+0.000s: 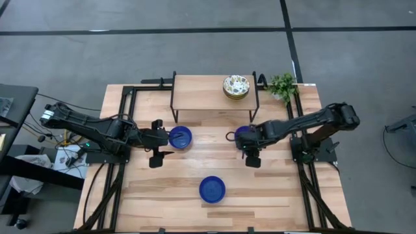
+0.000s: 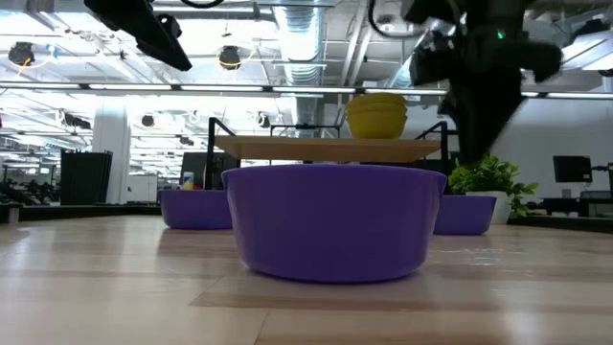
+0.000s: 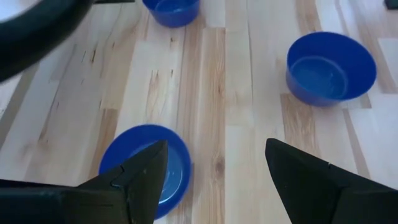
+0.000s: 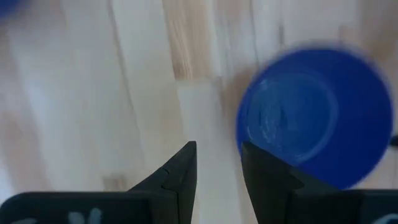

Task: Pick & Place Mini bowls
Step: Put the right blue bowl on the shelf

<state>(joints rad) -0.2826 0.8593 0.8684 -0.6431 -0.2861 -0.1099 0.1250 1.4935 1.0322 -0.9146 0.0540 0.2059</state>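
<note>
In the low view, the thing nearest to you is a blue bowl (image 2: 330, 222) standing alone on the near part of the table (image 2: 115, 297). Behind it, two more blue bowls sit to its left (image 2: 194, 208) and right (image 2: 466, 215). On the raised wooden shelf (image 2: 330, 147) at the far side you see a stack of bowls (image 2: 376, 115).

In the high view, the same near bowl (image 1: 212, 188) is well apart from both arms. The left gripper (image 1: 158, 141) hovers just beside the left blue bowl (image 1: 180, 137). The right gripper (image 1: 252, 148) is over the right blue bowl (image 1: 242, 134), which the arm partly hides. The flowered bowls (image 1: 236, 86) are stacked on the shelf (image 1: 198, 92), near a small plant (image 1: 282, 85).

In the left wrist view, the fingers (image 3: 140, 177) are spread wide, with a blue bowl (image 3: 145, 163) below them; nothing is pinched.

In the right wrist view, the fingers (image 4: 180, 171) stand slightly apart and hold nothing; a blue bowl (image 4: 315, 115) lies just beside them.

I judge that you are about halfway: the flowered bowls look placed, and three blue bowls are left on the table. How many bowls the stack holds I cannot tell.
</note>
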